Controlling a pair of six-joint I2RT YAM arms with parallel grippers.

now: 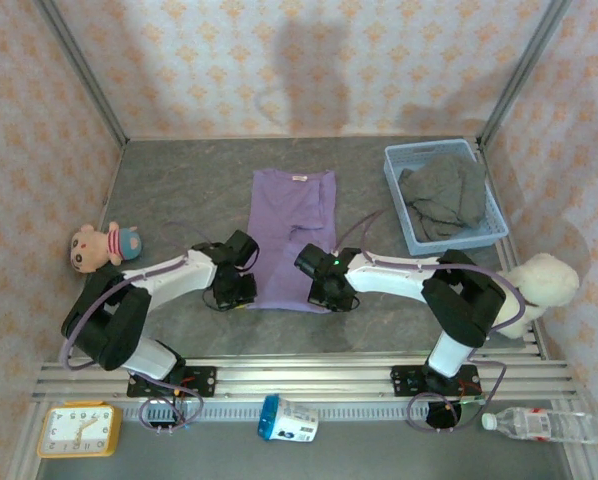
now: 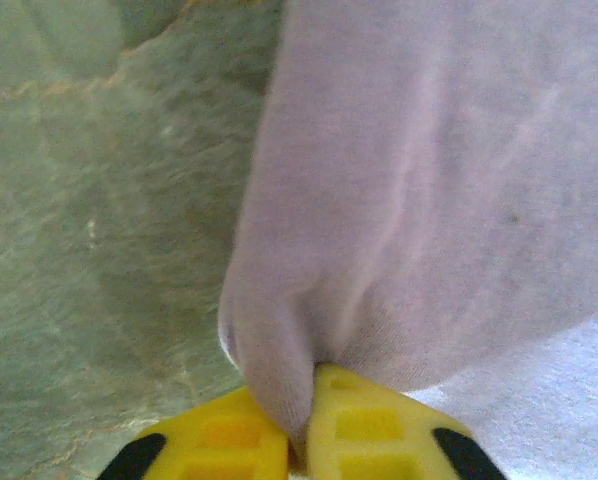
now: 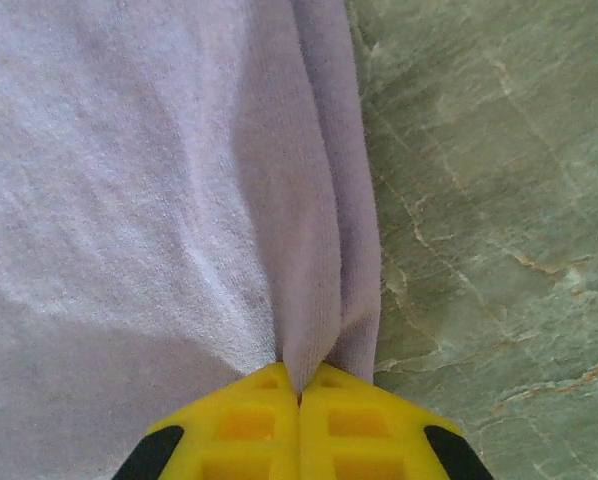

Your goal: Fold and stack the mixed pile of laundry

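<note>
**A:** Down at the near hem of the lilac shirt (image 1: 291, 225), both arms are in low. The left arm's elbow is swung out to its own side, its forearm angles inward, and the left gripper (image 1: 239, 292) sits on the hem's left corner.

**B:** It's a mirror picture on the other side. The elbow is high and out, the forearm reaches inward, and the right gripper (image 1: 331, 293) is on the hem's right corner. What does the left wrist camera give you?

**A:** The yellow fingertips (image 2: 364, 430) are clenched on a pinched nub of lilac cloth, and the fabric bunches up out of the jaws.

**B:** Right wrist camera, same story. The jaws are pressed together with a doubled fold of the shirt caught between them. That fold runs straight away along the shirt's edge, beside the grey table (image 3: 499, 200).

**A:** The shirt itself lies flat mid-table, with its long axis running straight away from the arms, the collar at the far end and the hem at the near end.

**B:** And the grey-brown trousers (image 1: 444, 195)?

**A:** They're crumpled inside the blue mesh basket (image 1: 429, 148) at the far right, well apart from the shirt.

**B:** Any writing to read?

**A:** There's a small tag (image 1: 299, 178) inside the collar, too small to make out. A blue-and-white tub (image 1: 287, 418) lies on its side at the near edge, and its print is unreadable too.
</note>
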